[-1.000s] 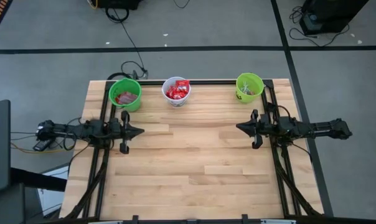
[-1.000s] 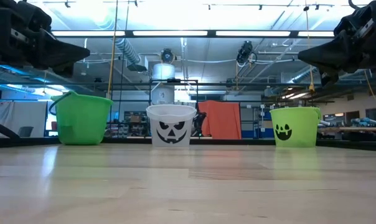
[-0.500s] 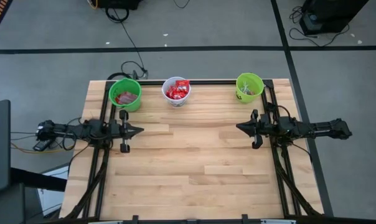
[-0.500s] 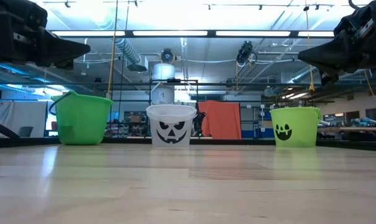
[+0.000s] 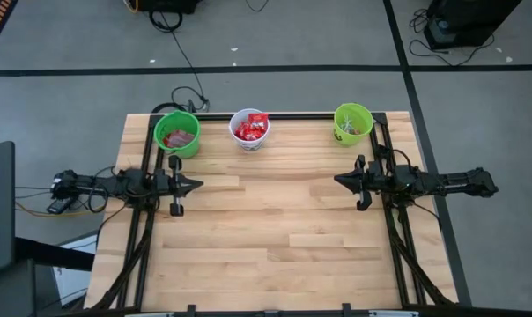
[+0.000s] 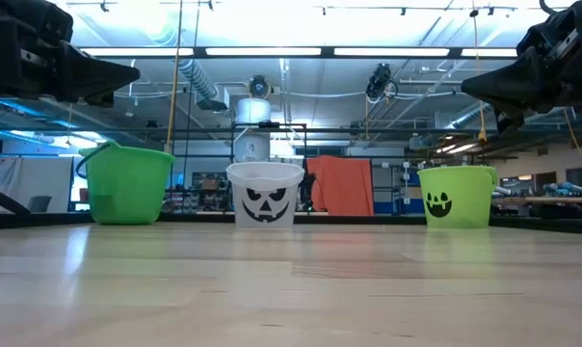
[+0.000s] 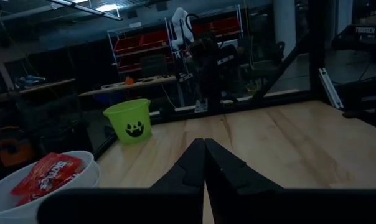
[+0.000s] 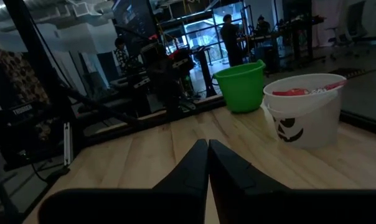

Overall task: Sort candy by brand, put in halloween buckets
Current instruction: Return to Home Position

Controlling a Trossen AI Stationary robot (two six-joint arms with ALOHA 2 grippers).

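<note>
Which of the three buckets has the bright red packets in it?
The white jack-o'-lantern bucket, middle of the row: red packets fill it. The green buckets either side hold none; the one by the left arm has pinkish packets.

You've got a bright green bucket (image 6: 127, 188) at left holding pinkish-red packets (image 5: 179, 138), a white bucket (image 6: 243, 185) mid-frame with a black jack-o'-lantern face and shiny red packets (image 5: 251, 129), and a lime bucket (image 6: 467, 188) at right with a dark grin. Bench (image 5: 266, 238) is pale wood.
</note>
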